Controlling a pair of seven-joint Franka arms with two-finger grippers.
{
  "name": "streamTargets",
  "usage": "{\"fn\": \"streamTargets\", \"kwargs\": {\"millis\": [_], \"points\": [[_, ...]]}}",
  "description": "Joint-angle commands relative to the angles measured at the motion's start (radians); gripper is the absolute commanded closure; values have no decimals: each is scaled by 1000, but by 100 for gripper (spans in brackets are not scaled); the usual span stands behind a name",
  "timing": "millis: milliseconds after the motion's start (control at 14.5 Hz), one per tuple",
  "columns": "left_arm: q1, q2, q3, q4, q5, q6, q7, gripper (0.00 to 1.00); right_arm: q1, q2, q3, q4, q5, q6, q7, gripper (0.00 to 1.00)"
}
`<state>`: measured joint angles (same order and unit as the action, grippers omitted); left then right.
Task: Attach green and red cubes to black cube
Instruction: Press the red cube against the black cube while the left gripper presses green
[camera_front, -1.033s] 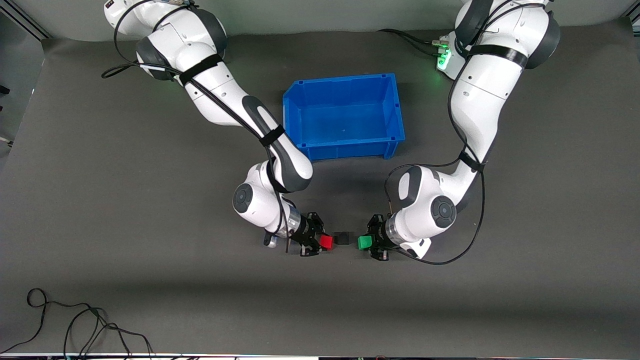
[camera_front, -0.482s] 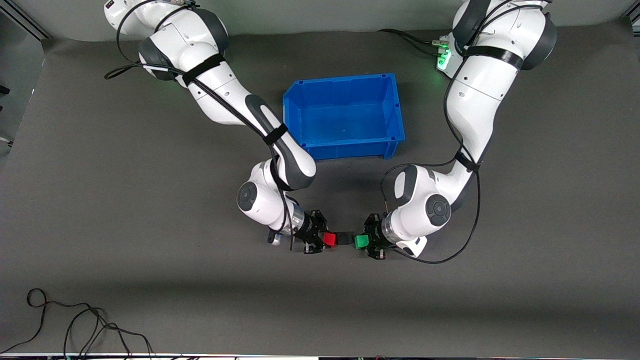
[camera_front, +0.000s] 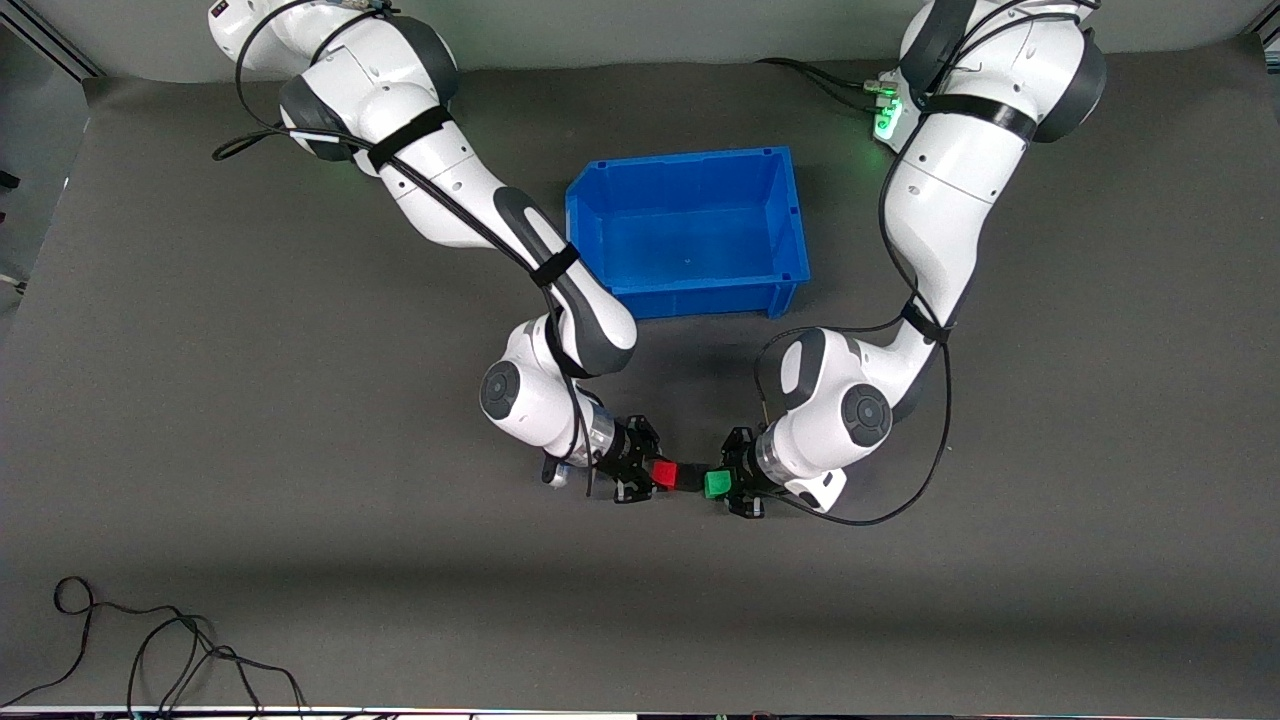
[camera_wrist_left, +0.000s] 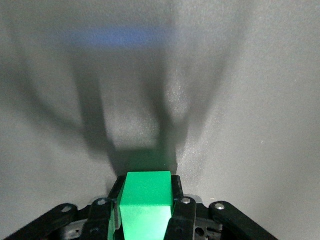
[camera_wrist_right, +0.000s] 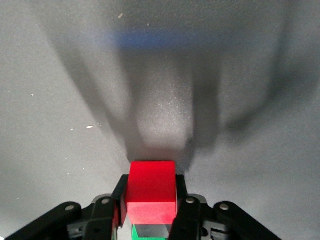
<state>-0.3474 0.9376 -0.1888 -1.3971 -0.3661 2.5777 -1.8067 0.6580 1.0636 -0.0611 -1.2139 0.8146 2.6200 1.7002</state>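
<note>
Both arms are down low over the tabletop (camera_front: 300, 560), nearer the front camera than the blue bin (camera_front: 688, 232), and this is the squeeze: the right tool (camera_front: 650, 475) has its fingers clamped on the red cube (camera_front: 664, 474), the left tool (camera_front: 722, 484) has its fingers clamped on the green cube (camera_front: 716, 484), and the black cube (camera_front: 689, 478) sits sandwiched between the two, just a dark sliver in the front view. Red looks to be right up against black; whether green is fully touching or a hair apart I cannot tell from here. In the right wrist view the red cube (camera_wrist_right: 151, 190) sits square between the fingers with a dark face and a strip of green peeking past it, so the three seem well lined up. To finish this well, I'd say press straight in along the line joining the two tools, both at once and evenly, so the black cube doesn't get shoved sideways or twisted; keep the faces flat to each other and the grips firm until the joins seat. In the left wrist view the green cube (camera_wrist_left: 145, 202) is held squarely, not cocked, which helps. As for direction: each cube alone has no long axis, but the row of three does, and it runs from the right arm's end toward the left arm's end of the tabletop, tipped very slightly so the green end sits a touch nearer the front camera.
</note>
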Motion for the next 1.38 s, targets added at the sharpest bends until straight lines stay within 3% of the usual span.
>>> {"fn": "streamTargets", "kwargs": {"millis": [0, 275, 344, 482, 895, 1308], "points": [[-22, 17, 14, 26, -7, 15, -33, 100, 11, 22, -3, 33, 14, 14, 13, 84], [-22, 15, 15, 26, 10, 13, -23, 100, 14, 22, 1, 33, 14, 12, 12, 84], [-22, 13, 15, 26, 41, 13, -23, 74, 14, 22, 1, 33, 12, 12, 12, 84], [-19, 9, 15, 26, 87, 13, -23, 63, 20, 22, 1, 33, 12, 12, 12, 84], [-16, 4, 15, 18, 125, -19, -16, 74, 20, 22, 3, 33, 14, 12, 15, 82], [-13, -5, 15, 20, 130, -108, -8, 76, 18, 22, 3, 30, 14, 12, 15, 82]]}}
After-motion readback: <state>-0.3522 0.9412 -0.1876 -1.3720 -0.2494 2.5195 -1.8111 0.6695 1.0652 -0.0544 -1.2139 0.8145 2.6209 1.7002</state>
